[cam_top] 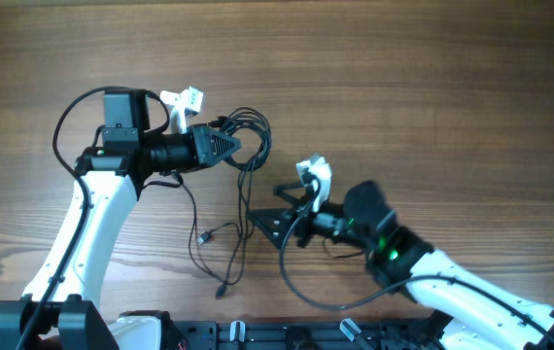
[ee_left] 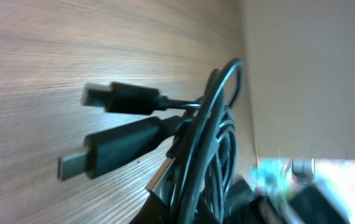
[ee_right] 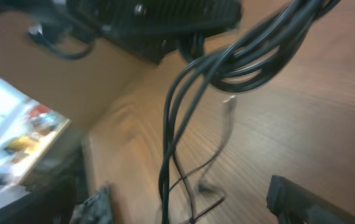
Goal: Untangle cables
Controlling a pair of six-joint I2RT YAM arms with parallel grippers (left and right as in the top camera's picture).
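Where the wooden table (cam_top: 403,78) fills the overhead view, we see both arms reaching in from the near edge, the left arm (cam_top: 92,224) bent toward the middle and the right arm (cam_top: 471,282) angled in from the right corner. Our left gripper (cam_top: 236,146) is closed tight on the cables (cam_top: 255,131), whose loops bunch at its tip and curl just past it. From that pinch the loose strands drop and trail toward the near edge, well apart from each other at their ends. Our right gripper (cam_top: 258,222) is raised beside those hanging strands with its jaws spread and nothing clamped. In the right wrist view one finger (ee_right: 302,199) shows at the lower right, apart from the cords. Two plugs (ee_left: 112,98) stick out sideways from the bundle in the left wrist view.
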